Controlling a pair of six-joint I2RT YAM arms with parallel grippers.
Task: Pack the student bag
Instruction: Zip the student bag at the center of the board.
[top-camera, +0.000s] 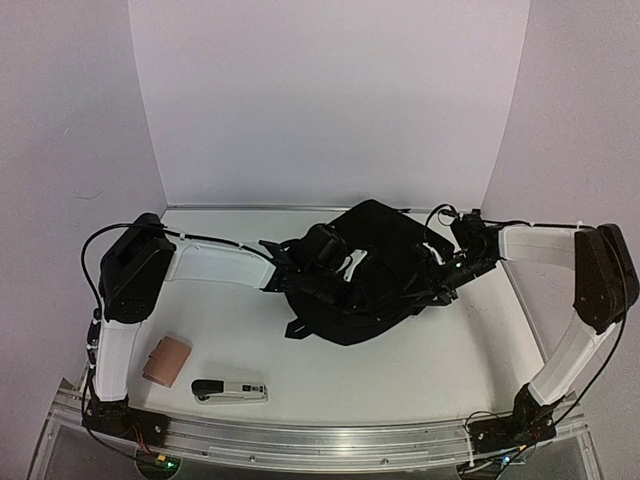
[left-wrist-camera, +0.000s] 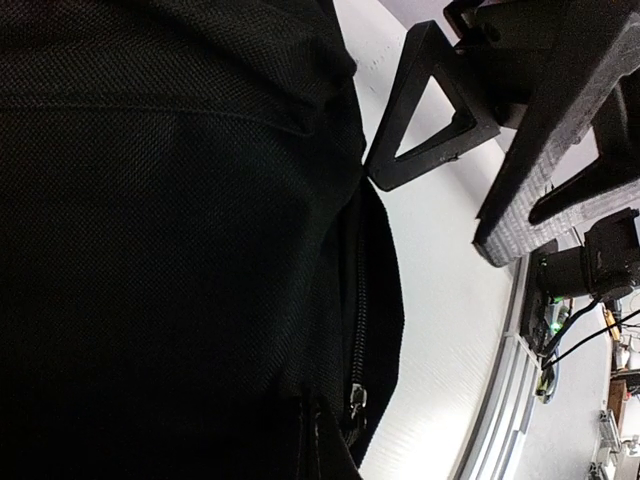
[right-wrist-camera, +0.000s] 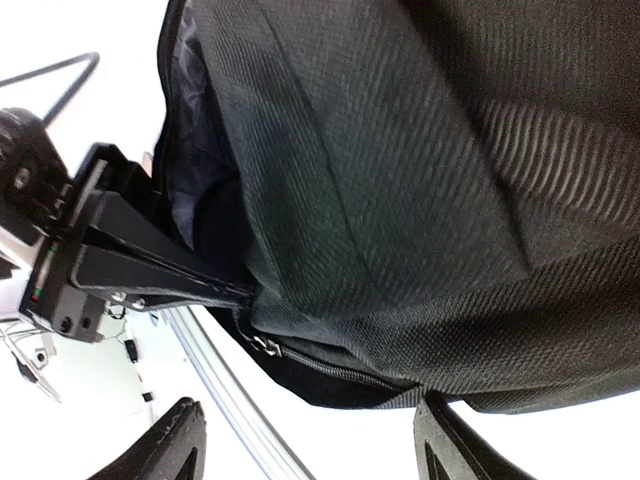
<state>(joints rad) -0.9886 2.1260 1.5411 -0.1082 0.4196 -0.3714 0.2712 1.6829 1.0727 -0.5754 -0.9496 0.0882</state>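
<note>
The student bag (top-camera: 375, 265) is a large black backpack lying mid-table. It fills the left wrist view (left-wrist-camera: 170, 230), where its zip pull (left-wrist-camera: 357, 400) shows, and the right wrist view (right-wrist-camera: 400, 170), where grey lining (right-wrist-camera: 195, 150) shows at the opening. My left gripper (top-camera: 300, 275) sits at the bag's left edge; its fingers look closed on the fabric by the zip (right-wrist-camera: 245, 290). My right gripper (top-camera: 445, 278) is open at the bag's right edge, with its fingers (right-wrist-camera: 175, 440) wide apart and one fingertip (left-wrist-camera: 380, 175) touching the bag's rim.
A tan pouch-like item (top-camera: 165, 360) and a black-and-white stapler (top-camera: 230, 390) lie near the front left. A metal rail (top-camera: 330, 440) runs along the near edge. White walls stand at the back and sides.
</note>
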